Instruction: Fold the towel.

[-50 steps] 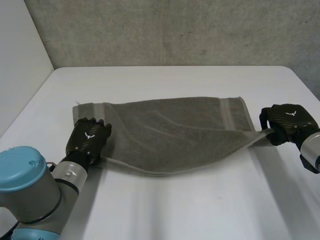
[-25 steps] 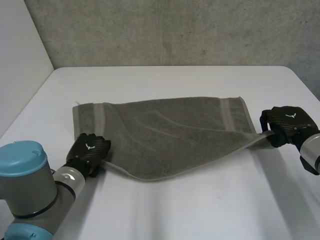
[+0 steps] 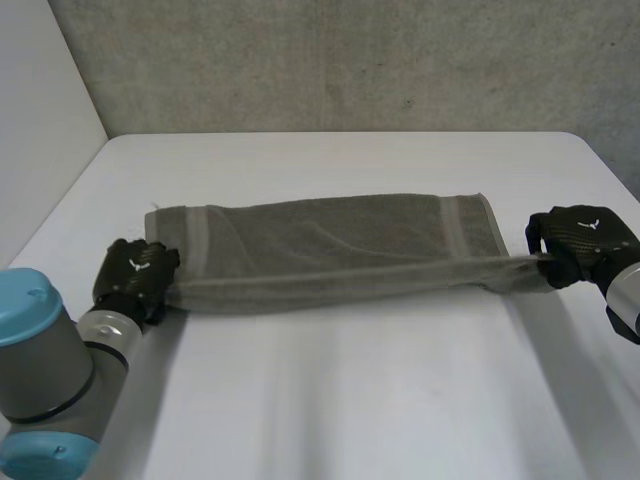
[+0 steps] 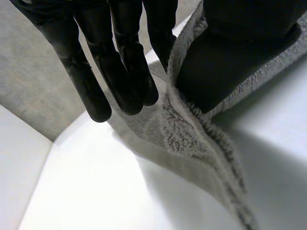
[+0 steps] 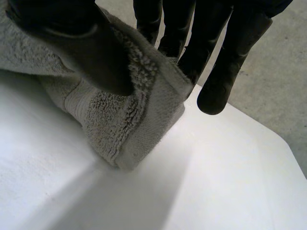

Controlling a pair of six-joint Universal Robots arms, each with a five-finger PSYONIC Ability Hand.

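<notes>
A grey towel lies across the middle of the white table, its near edge lifted and stretched taut between both hands. My left hand is at the towel's near left corner and pinches the cloth between thumb and fingers. At the near right corner my right hand is shut on the towel, with the thumb pressing the cloth against the fingers. The far edge still rests flat on the table.
A grey concrete wall rises behind the table's far edge. A pale wall stands to the left. Bare white tabletop lies in front of the towel and behind it.
My left hand has closed on the near left corner and pulled it out to the left. The sagging near edge has drawn straight between the two hands. The right hand stayed put.
</notes>
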